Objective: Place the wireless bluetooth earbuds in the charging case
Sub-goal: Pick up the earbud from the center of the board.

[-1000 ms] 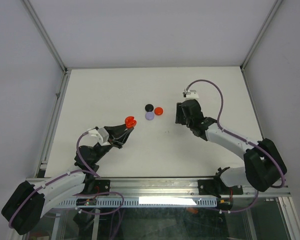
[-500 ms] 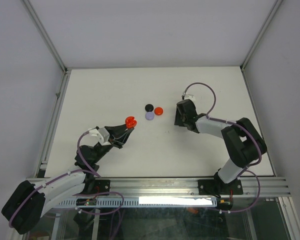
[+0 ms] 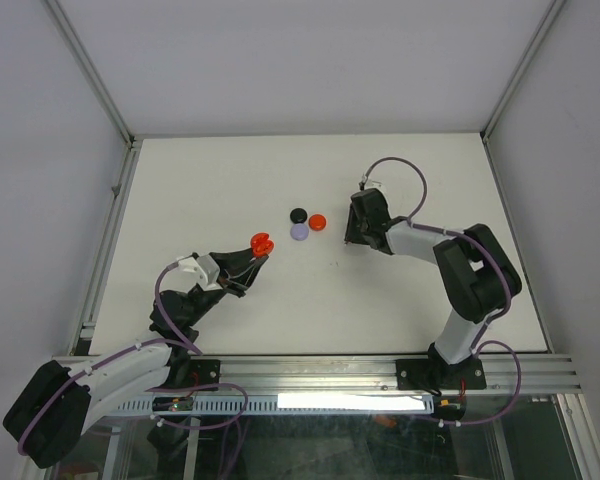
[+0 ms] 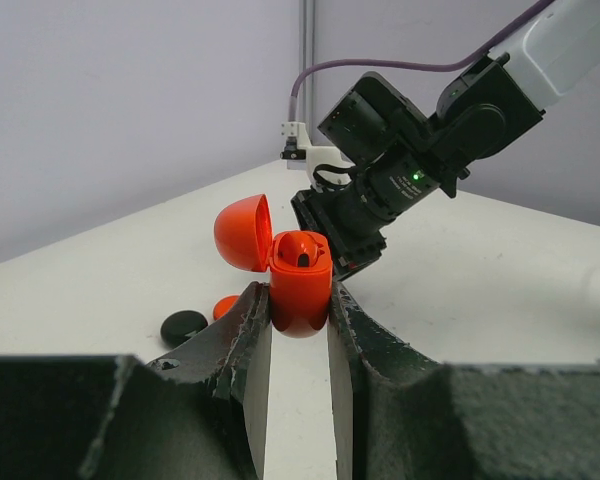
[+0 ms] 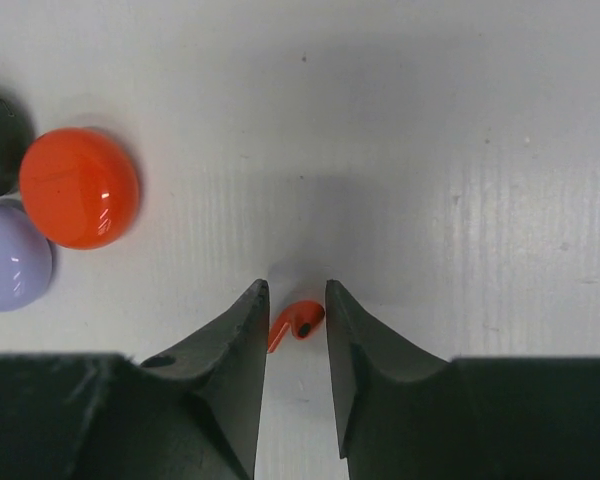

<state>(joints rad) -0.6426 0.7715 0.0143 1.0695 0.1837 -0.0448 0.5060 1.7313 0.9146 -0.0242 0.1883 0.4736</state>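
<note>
My left gripper [image 4: 300, 298] is shut on a red charging case [image 4: 300, 290], held above the table with its lid flipped open to the left. A red earbud [image 4: 302, 250] sits in the case's top. In the top view the case [image 3: 261, 243] hangs left of centre. My right gripper [image 5: 297, 293] points down at the table, its narrow jaws holding a second red earbud [image 5: 302, 320] just above the table. Its stem is against the left finger [image 5: 242, 335], and its head is against the right one.
Three round discs lie close together left of my right gripper: black [image 3: 298, 215], red [image 3: 318, 221] and lavender [image 3: 299, 232]. The white table [image 3: 230, 180] has raised metal rails along its left and near edges.
My right gripper's jaws have narrowed around the red earbud, and the right arm's elbow has swung inward and folded up. The left arm and the case have not moved.
</note>
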